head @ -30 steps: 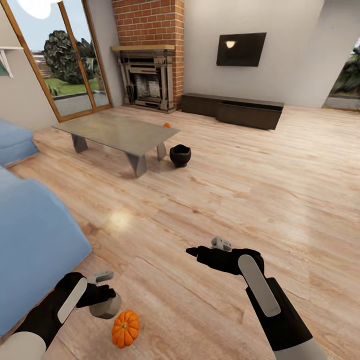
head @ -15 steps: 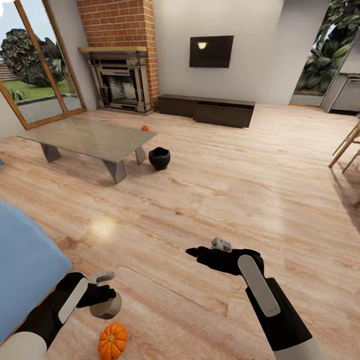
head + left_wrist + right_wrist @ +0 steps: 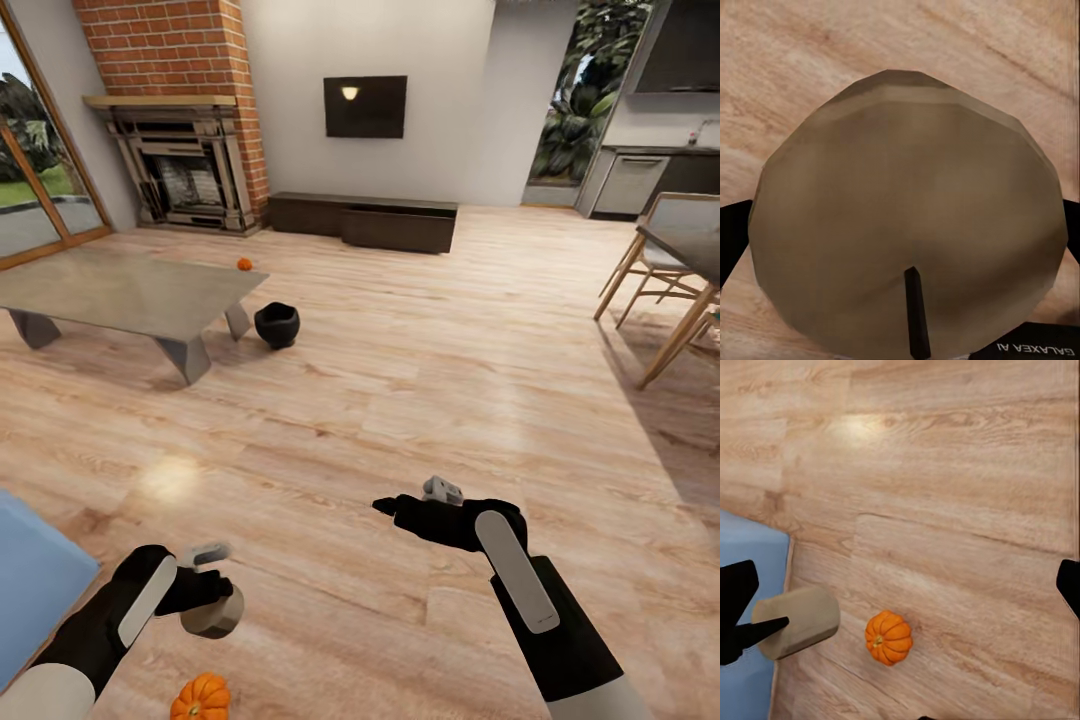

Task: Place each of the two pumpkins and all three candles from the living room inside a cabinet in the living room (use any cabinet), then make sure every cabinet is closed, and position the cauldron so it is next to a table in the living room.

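My left gripper is shut on a grey-beige candle, held just above the wooden floor; up close the candle sits between the fingers. One orange pumpkin lies on the floor right beside it, and the pumpkin appears next to the held candle. A second pumpkin lies far off behind the low table. The black cauldron stands on the floor close to the table's right end. The dark cabinet runs along the far wall, its right-hand drawer pulled open. My right gripper hovers open and empty.
A blue sofa corner is close at my left. A brick fireplace stands at the back left. A dining table with wooden chairs is at the right, grey kitchen units behind it. Open floor stretches toward the cabinet.
The head view has swung to the right, so the room slides left and the dining chairs come into view. Both arms keep their pose; the candle stays in the left gripper.
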{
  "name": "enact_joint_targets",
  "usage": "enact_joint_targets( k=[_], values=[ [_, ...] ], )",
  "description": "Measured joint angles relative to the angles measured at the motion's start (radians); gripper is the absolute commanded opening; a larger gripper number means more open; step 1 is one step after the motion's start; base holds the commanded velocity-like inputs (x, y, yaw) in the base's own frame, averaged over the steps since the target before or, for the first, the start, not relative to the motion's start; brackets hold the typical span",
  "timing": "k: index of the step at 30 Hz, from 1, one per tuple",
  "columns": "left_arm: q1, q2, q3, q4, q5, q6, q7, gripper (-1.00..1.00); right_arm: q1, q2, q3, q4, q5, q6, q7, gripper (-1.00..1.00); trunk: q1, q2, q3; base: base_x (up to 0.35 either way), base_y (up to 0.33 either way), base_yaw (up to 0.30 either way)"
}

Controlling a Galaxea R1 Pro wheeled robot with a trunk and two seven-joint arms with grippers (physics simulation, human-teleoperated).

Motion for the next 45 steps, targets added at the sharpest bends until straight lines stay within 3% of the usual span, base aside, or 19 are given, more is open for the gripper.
enact_joint_targets(
  k=[5, 14, 18, 22, 27, 32, 35, 39, 45],
  values=[
    [0.000, 0.000, 0.000, 0.002, 0.000, -0.004, 0.001, -1.00, 0.000, 0.002, -0.045, 0.031, 0.001, 0.000, -0.001, 1.00, -0.019, 0.035, 0.016, 0.000, 0.000, -0.281],
    [0.000, -0.005, -0.007, 0.013, -0.001, -0.014, 0.007, -1.00, 0.002, -0.001, -0.057, 0.065, 0.018, -0.002, -0.015, 1.00, -0.054, 0.098, 0.046, 0.000, 0.000, -0.281],
    [0.000, -0.007, -0.009, 0.035, -0.002, -0.022, 0.008, -1.00, 0.043, -0.033, -0.059, 0.152, 0.101, -0.024, -0.049, 1.00, -0.069, 0.126, 0.060, 0.000, 0.000, -0.278],
    [0.000, -0.016, -0.011, 0.095, -0.003, -0.089, 0.008, -1.00, 0.053, -0.039, -0.054, 0.303, 0.226, -0.178, -0.055, 1.00, -0.084, 0.154, 0.076, 0.000, 0.000, -0.272],
    [-0.001, -0.039, -0.019, 0.163, -0.004, -0.150, 0.009, -1.00, 0.055, -0.036, -0.050, 0.491, 0.323, -0.362, -0.054, 1.00, -0.103, 0.189, 0.096, 0.000, 0.000, -0.267],
    [-0.001, -0.056, -0.022, 0.272, -0.044, -0.277, 0.010, -1.00, 0.055, -0.035, -0.040, 0.617, 0.342, -0.484, -0.045, 1.00, -0.123, 0.224, 0.116, 0.000, 0.000, -0.265],
    [-0.001, -0.073, -0.022, 0.336, -0.049, -0.344, 0.010, -1.00, 0.055, -0.035, -0.037, 0.659, 0.344, -0.538, -0.044, 1.00, -0.134, 0.245, 0.128, 0.000, 0.000, -0.257],
    [-0.002, -0.087, -0.020, 0.381, -0.051, -0.401, 0.010, -1.00, 0.055, -0.035, 0.006, 0.739, 0.376, -0.618, -0.044, 1.00, -0.150, 0.273, 0.143, 0.000, 0.000, -0.218],
    [-0.002, -0.110, -0.025, 0.491, -0.055, -0.514, 0.010, -1.00, 0.055, -0.034, 0.049, 0.798, 0.390, -0.695, -0.044, 1.00, -0.173, 0.315, 0.162, 0.000, 0.000, -0.058]
  ],
)
